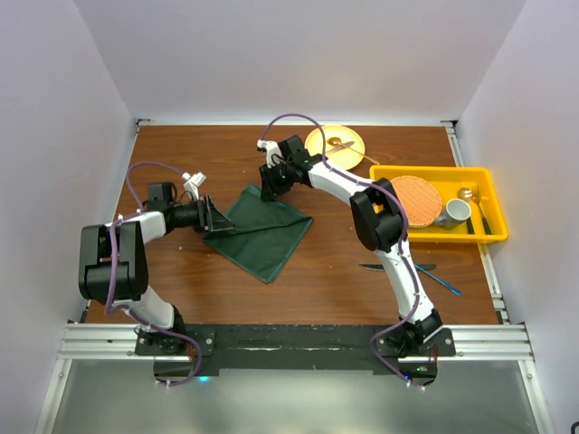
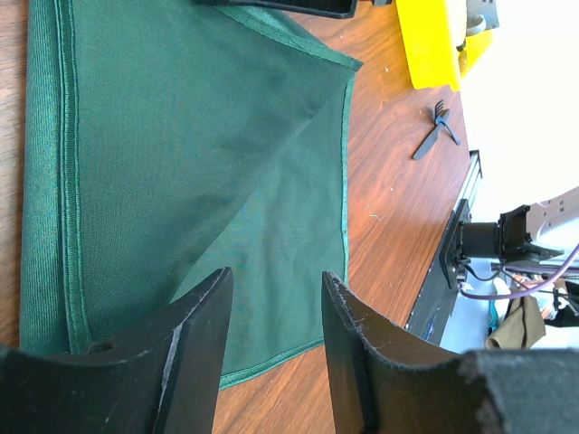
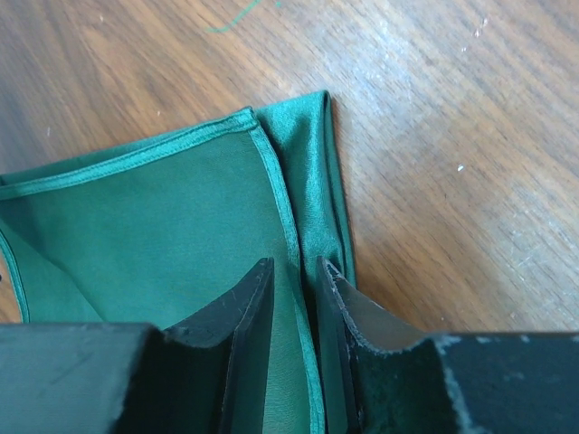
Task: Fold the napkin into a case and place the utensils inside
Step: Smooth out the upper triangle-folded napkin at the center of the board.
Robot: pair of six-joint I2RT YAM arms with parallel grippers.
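Observation:
The dark green napkin point(image 1: 261, 231) lies folded on the wooden table, one loose layer lying slantwise over the rest point(image 2: 181, 163). My left gripper point(image 1: 215, 217) hovers at its left edge, open point(image 2: 276, 280) with the cloth's hemmed edge and bare table showing below the gap. At the napkin's far corner is my right gripper point(image 1: 270, 188). Its jaws point(image 3: 294, 267) stand slightly apart astride the hem of the stacked corner point(image 3: 298, 172), not pinching it. The dark-handled knife point(image 1: 389, 268) and the blue fork point(image 1: 441, 282) lie on the table behind the right arm, apart from the cloth.
A yellow plate point(image 1: 335, 143) with a metal utensil sits at the back. At the right, a yellow bin point(image 1: 484, 185) holds an orange round mat, a mug and metal cutlery. White walls close in the table.

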